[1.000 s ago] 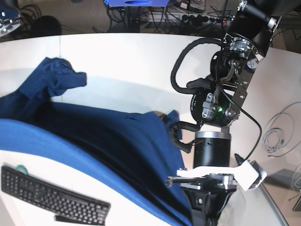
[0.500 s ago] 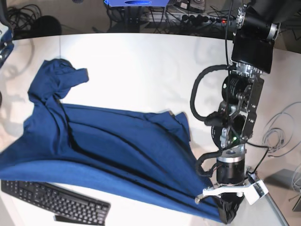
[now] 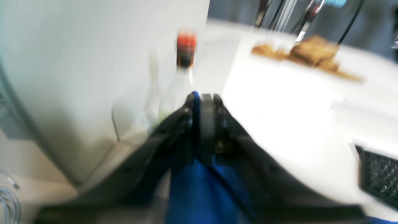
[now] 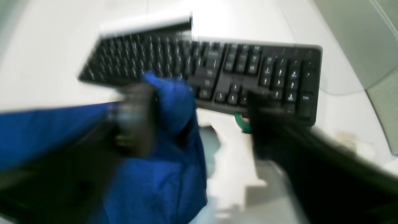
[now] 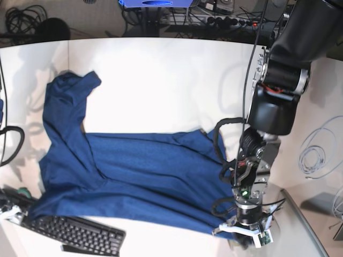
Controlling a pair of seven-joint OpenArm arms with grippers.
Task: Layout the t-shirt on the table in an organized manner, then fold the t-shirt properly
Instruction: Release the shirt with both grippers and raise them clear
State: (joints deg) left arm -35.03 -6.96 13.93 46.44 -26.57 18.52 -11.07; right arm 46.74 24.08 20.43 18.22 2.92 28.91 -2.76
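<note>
You see the shirt (image 5: pixel 134 171) spread flat across the table (image 5: pixel 161 80), its near edge touching the keyboard (image 5: pixel 69 233). Your left gripper (image 3: pixel 202 102) pinches its hem. Your right gripper (image 4: pixel 199 102) stands wide apart, cloth draped against one finger.

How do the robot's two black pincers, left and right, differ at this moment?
The left pincer has its jaws pressed shut on a thin edge of the dark navy blue t-shirt; the right pincer has its jaws wide apart, cloth loose against one finger. The right pincer is beside the black keyboard; the left pincer is at the shirt's opposite end. Both are black and touch the shirt.
</note>
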